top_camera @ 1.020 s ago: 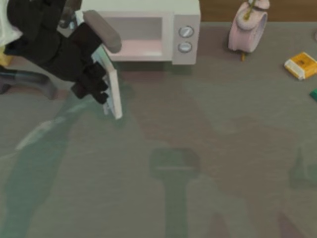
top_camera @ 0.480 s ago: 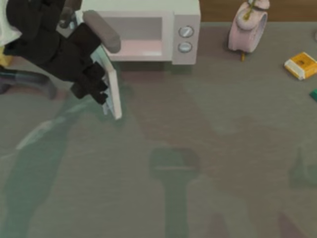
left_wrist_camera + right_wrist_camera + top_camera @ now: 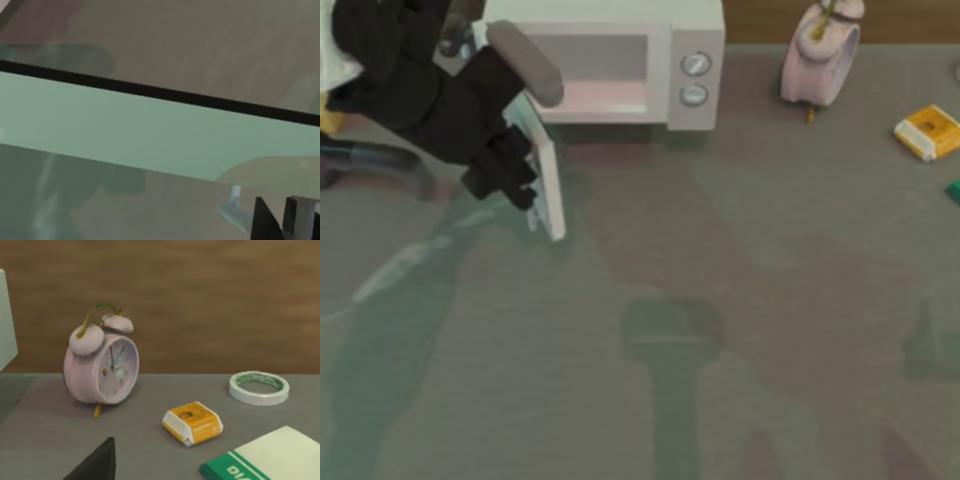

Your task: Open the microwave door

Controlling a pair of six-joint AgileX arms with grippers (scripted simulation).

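My left gripper (image 3: 525, 185) sits against the free edge of the microwave door (image 3: 546, 178), closed on the handle near that edge as far as the overhead view lets me judge, though the black fingers (image 3: 510, 160) blur together there. Compared with a second ago, the door's far tip has crept a touch further toward the left side of the table and slightly back, so the swing has nearly stalled. I read that as the door being about as open as it needs to be. In the left wrist view the door's edge (image 3: 150, 125) fills the frame just ahead of my fingertips (image 3: 265, 220). Beyond the gripper, the microwave (image 3: 620, 60) stands at the back with its pink cavity exposed. The right arm is parked out of the overhead view; its camera looks at an alarm clock (image 3: 102, 365), and I cannot tell its gripper's state.
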